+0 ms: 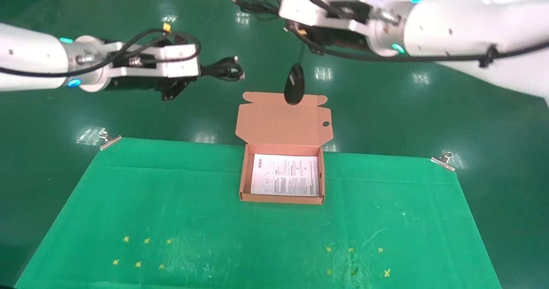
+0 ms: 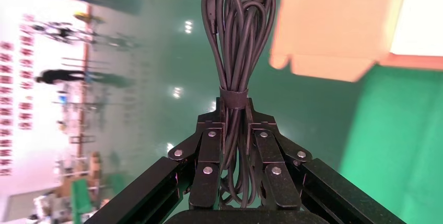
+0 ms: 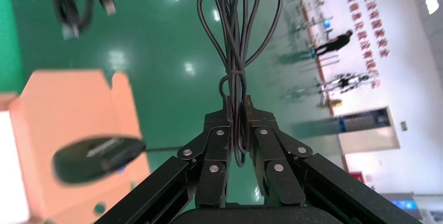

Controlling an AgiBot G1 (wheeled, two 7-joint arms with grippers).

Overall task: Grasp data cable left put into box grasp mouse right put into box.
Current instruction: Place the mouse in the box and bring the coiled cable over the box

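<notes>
Both grippers clench: our left gripper (image 2: pixel 236 110) holds the data cable (image 2: pixel 237 36) horizontal; our right gripper (image 3: pixel 236 108) dangles the mouse (image 1: pixel 294 83) vertically by its cord (image 3: pixel 235 31).

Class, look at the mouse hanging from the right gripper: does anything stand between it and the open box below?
Nothing visible blocks it. The mouse dangles by its cord from the right gripper, above the raised lid; the box is open, holding only a printed sheet.
</notes>
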